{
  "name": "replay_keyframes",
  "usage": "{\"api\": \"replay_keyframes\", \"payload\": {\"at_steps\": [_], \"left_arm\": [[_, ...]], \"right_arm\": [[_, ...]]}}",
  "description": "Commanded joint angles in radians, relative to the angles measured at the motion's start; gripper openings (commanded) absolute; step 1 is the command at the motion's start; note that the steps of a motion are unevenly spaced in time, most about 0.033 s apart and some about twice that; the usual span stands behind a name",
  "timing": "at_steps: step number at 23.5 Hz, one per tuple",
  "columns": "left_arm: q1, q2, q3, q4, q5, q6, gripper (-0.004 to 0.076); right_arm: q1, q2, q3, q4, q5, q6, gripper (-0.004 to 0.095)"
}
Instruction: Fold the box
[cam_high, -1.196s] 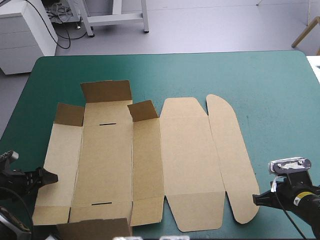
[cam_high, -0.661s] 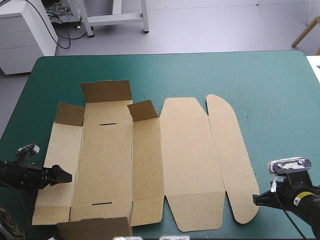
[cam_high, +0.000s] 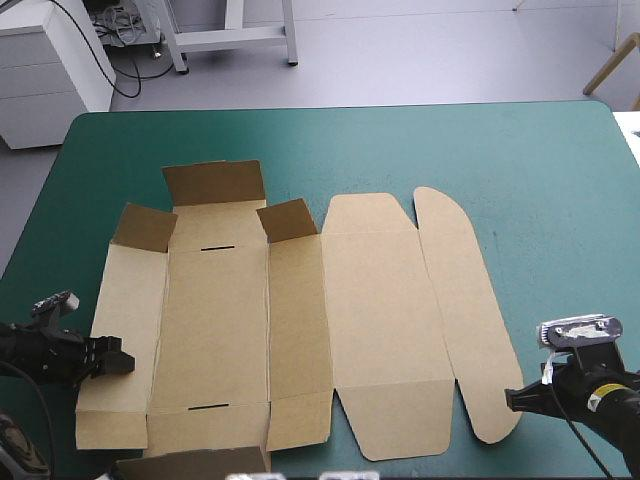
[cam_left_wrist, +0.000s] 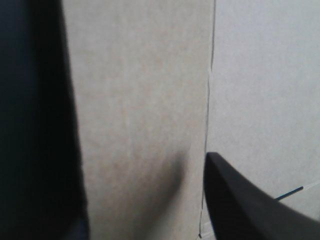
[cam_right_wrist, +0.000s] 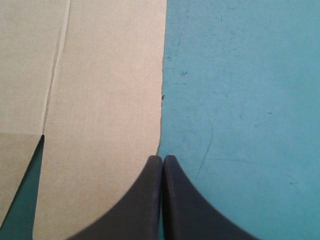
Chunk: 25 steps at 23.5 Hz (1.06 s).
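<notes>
1. Table with teal-green cover (cam_high: 540, 180): fills the high view; bare from 12 to 3 o'clock.

2. Brown box of cut board (cam_high: 380, 300): an unfolded sheet lying flat from the table's centre out toward 9 and 6 o'clock. Three short flaps (cam_high: 213, 183) stand raised at the sheet's 11 o'clock corner. A rounded long flap (cam_high: 455, 300) forms its 3 o'clock side. Two thin dark slots (cam_high: 217, 246) cut the wide panel.

3. Left gripper (cam_high: 118, 362): at the sheet's 8 o'clock edge, low over the outer panel. Its black fingers (cam_left_wrist: 240, 200) are spread apart, with brown board showing between them.

4. Right gripper (cam_high: 510, 399): at the sheet's 4 o'clock, just beside the rounded flap's edge. Its black fingers (cam_right_wrist: 145, 200) are pressed together into one point, with nothing between them.
</notes>
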Motion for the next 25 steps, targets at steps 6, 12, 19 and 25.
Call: {"api": "replay_keyframes", "payload": {"at_steps": [6,12,19,25], "left_arm": [[-0.007,-0.021,-0.015,-0.037,0.115,-0.012,0.0170],[-0.007,-0.021,-0.015,-0.037,0.115,0.013,0.0013],[-0.007,-0.021,-0.015,-0.087,0.115,0.013,-0.0001],[-0.007,-0.021,-0.015,-0.094,0.115,0.011,-0.0004]], "right_arm": [[-0.008,0.002,-0.025,0.000,-0.048,-0.008,-0.0019],[-0.008,0.002,-0.025,0.000,-0.048,-0.008,-0.0020],[-0.008,0.002,-0.025,0.000,-0.048,-0.008,-0.0020],[-0.008,0.002,-0.025,0.000,-0.048,-0.008,-0.0019]]}}
